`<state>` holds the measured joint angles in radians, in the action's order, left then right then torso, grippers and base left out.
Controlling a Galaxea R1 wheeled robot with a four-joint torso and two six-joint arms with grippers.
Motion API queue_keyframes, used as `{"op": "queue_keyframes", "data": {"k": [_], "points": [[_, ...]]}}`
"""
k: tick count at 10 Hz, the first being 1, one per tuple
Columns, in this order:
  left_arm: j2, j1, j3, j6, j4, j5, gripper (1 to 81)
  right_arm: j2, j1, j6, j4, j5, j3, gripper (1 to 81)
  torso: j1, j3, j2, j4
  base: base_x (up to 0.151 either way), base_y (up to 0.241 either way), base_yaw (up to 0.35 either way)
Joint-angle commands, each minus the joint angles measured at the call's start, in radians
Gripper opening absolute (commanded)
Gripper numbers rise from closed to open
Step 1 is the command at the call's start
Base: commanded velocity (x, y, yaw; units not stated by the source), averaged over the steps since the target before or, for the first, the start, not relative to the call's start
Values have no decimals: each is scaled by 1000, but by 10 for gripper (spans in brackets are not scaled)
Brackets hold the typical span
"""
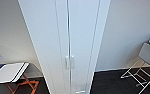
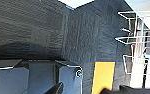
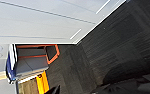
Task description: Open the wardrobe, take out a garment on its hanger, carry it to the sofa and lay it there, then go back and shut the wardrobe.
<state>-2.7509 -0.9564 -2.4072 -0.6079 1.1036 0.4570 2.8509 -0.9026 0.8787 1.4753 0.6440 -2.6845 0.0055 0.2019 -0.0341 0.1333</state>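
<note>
Directly ahead in the head view, the wardrobe (image 1: 73, 42) is being seen at close range, tall, narrow and white, with both full-height doors closed. Its paired white handles (image 1: 69, 62) are being shown side by side at the seam between the doors. Dark carpet (image 1: 111, 81) is being seen at the wardrobe's foot on both sides. Left of the wardrobe, a folding table (image 1: 8, 72) with a white top and orange legs is being seen near the wall, with a blue edge at its far left. Right of the wardrobe, a white wire-framed chair (image 1: 147, 65) is being seen standing on the carpet, well apart from the doors. Behind everything, a plain white wall (image 1: 131, 30) is being shown.

From the left wrist view, dark carpet (image 2: 41, 27), a yellow patch (image 2: 103, 76) and a white wire frame (image 2: 136, 37) are being shown; the left gripper's fingers are apart.

From the right wrist view, the carpet (image 3: 121, 45), a white panel (image 3: 46, 20) and the orange-legged table (image 3: 36, 60) are being shown; the right gripper is open too.
</note>
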Motion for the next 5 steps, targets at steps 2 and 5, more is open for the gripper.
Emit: {"op": "queue_keyframes", "data": {"k": [2,5], "points": [[-129,-86,-151,-204,36,71,811,38,-81,189,33,20,-133,811,0,0,0,0,0,0,0],[-158,-219,-208,-328,33,-29,811,52,-235,312,31,-162,-138,811,0,0,0,0,0,0,0]]}}
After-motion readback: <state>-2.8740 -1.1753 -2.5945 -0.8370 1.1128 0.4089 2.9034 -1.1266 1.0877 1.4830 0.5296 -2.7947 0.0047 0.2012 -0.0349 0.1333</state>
